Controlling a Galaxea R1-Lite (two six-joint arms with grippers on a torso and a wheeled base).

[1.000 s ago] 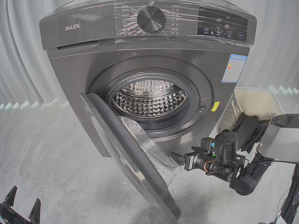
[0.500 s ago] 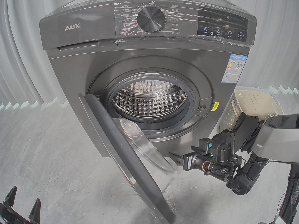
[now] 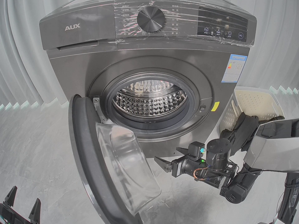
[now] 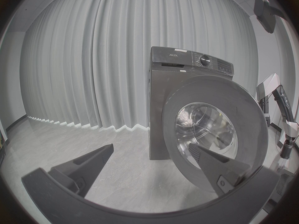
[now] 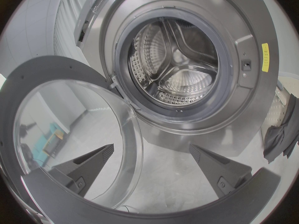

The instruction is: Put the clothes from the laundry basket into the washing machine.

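Note:
The grey washing machine (image 3: 149,63) stands with its round door (image 3: 84,153) swung wide to the left. Nothing lies in its steel drum (image 3: 151,98). A cream laundry basket (image 3: 258,101) sits on the floor right of the machine, and dark clothes (image 3: 246,129) hang over its front rim. My right gripper (image 3: 166,154) is low in front of the machine, open and holding nothing, just right of the door's glass bowl. In the right wrist view the drum (image 5: 177,63), door (image 5: 46,69) and dark clothes (image 5: 282,131) lie ahead of that gripper (image 5: 151,150). My left gripper (image 3: 26,194) stays open at the lower left.
Pale curtains hang behind the machine. Grey floor tiles (image 3: 40,147) spread out on the left. The open door takes up the floor space in front of the machine's left half. The left wrist view faces the door's outer side (image 4: 249,115).
The door has swung further open to the left. My right gripper has moved left and slightly down behind it, and now stands apart from the door's edge. The left arm has not moved.

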